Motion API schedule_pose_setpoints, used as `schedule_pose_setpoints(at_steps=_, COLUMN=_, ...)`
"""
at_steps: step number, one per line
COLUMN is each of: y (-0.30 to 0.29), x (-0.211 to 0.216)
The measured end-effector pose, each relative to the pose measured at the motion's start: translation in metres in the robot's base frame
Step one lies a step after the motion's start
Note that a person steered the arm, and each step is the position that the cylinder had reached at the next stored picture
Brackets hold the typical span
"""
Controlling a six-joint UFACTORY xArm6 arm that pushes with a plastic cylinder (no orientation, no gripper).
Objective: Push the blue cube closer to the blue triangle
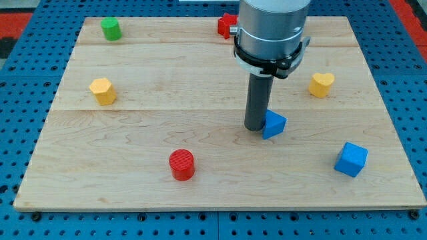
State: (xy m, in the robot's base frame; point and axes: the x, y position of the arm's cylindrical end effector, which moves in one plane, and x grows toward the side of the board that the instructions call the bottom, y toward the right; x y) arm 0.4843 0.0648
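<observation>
my tip (254,128) is down on the tabletop (133,133), touching the blue triangle (273,124) on its left; no fingers on this rig, bare rod. blue cube (351,159) sits well apart, lower right, untouched. tip looks wrong side for the push: needs to get right of cube. no containers here

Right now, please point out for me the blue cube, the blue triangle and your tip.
blue cube (351,159), camera view, on its top face.
blue triangle (275,123), camera view, on its top face.
my tip (255,127), camera view, the rod's lower end, against the triangle's left side.
</observation>
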Motion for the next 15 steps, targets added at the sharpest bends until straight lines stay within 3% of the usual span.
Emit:
schedule_pose_setpoints(at_steps=1, y=-0.007, x=0.053)
schedule_pose_setpoints(at_steps=2, y=0.061, x=0.103)
schedule_pose_setpoints(at_steps=3, y=0.17, x=0.115)
schedule_pose_setpoints(at_steps=4, y=0.208, x=0.073)
schedule_pose_setpoints(at_steps=5, y=0.16, x=0.056)
schedule_pose_setpoints(at_steps=7, y=0.223, x=0.084)
schedule_pose_setpoints(at_steps=9, y=0.137, x=0.054)
schedule_pose_setpoints(at_steps=11, y=0.158, x=0.041)
schedule_pose_setpoints(at_steps=12, y=0.191, x=0.071)
schedule_pose_setpoints(at_steps=14, y=0.091, x=0.096)
schedule_pose_setpoints(at_steps=15, y=0.056, x=0.084)
